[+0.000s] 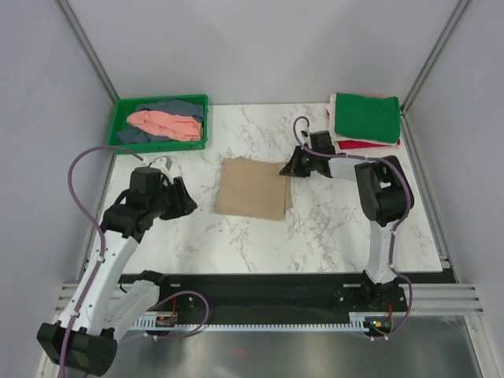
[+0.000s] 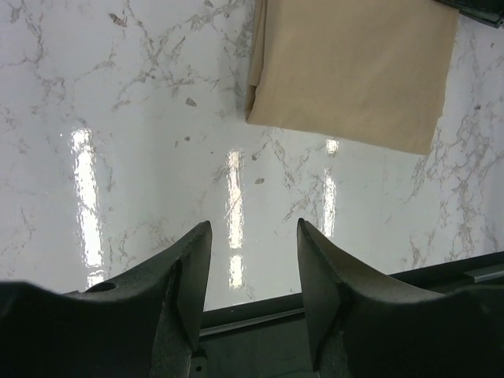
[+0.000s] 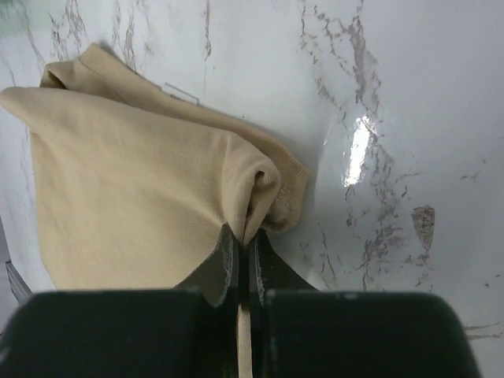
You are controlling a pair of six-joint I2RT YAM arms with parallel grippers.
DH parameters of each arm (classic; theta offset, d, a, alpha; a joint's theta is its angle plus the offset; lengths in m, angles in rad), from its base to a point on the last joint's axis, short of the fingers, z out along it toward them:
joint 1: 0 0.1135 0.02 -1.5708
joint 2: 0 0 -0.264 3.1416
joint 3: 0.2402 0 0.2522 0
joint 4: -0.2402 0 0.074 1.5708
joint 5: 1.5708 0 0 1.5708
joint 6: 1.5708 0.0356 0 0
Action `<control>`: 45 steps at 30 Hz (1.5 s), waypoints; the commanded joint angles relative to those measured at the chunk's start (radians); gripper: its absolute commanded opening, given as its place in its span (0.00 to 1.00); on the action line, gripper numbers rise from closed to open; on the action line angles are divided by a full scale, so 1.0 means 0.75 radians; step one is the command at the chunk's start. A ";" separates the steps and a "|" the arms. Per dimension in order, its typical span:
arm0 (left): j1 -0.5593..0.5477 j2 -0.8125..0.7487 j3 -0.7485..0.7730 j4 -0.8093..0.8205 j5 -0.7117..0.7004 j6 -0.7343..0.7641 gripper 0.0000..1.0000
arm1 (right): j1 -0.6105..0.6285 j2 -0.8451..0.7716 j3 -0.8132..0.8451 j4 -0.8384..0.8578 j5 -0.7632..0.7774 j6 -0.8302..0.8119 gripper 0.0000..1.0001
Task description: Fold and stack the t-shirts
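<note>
A folded tan-beige t-shirt lies at the middle of the marble table; it also shows in the left wrist view. My right gripper is shut on that shirt's far right corner; the right wrist view shows the cloth pinched between the jaws. My left gripper is open and empty, left of the tan shirt and apart from it. A salmon pink shirt and a grey-blue shirt lie crumpled in the tray. Folded dark green and red shirts are stacked at the far right.
The green plastic tray stands at the far left corner. Metal frame posts rise at both back corners. A black rail runs along the table's near edge.
</note>
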 commanded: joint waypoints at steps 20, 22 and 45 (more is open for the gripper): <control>0.003 0.040 -0.034 0.090 -0.030 -0.007 0.53 | -0.148 -0.609 0.486 -0.694 0.745 -0.726 0.00; 0.003 0.044 -0.032 0.090 -0.034 -0.009 0.53 | -0.166 -0.607 0.562 -0.694 0.731 -0.756 0.00; 0.003 0.071 -0.036 0.094 -0.020 -0.009 0.51 | -0.291 -0.357 1.149 -0.725 0.608 -0.847 0.00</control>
